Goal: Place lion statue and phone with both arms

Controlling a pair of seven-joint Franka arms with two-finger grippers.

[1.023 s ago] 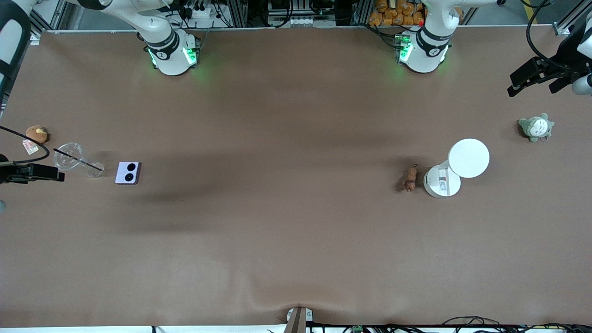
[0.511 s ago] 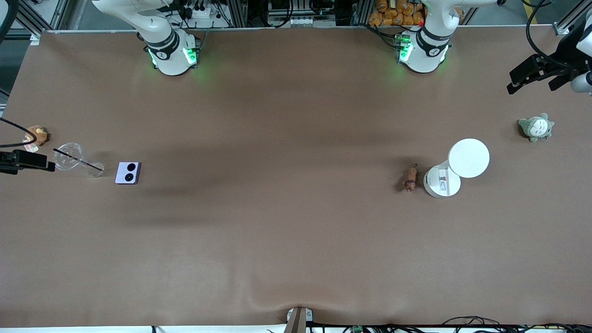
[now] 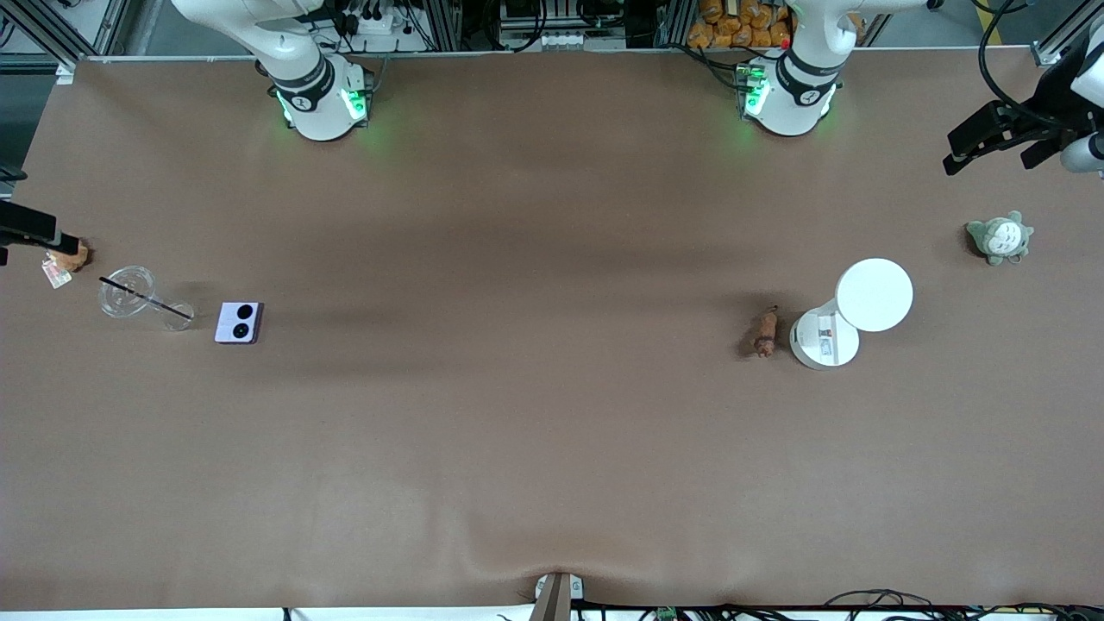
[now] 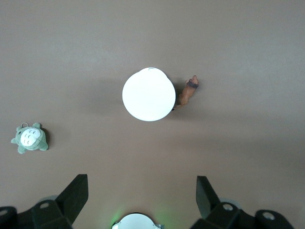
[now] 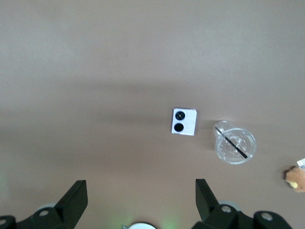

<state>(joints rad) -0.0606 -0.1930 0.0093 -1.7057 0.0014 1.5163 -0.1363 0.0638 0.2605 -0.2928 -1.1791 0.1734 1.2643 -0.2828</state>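
lion (image 3: 765,333): beside white lamp (image 3: 874,295); light, rigid, grip mid-body | phone (image 3: 238,323): flat beside clear cup (image 3: 127,291); slippery, pinch side edges | left tool (image 4: 142,193), right tool (image 5: 141,193): wide open, empty, above tabletop (image 3: 535,431)

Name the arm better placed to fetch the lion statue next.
Left. The lion statue lies beside the white lamp toward the left arm's end, in the left wrist view. The left gripper is open and empty; the right gripper looks down on the phone.
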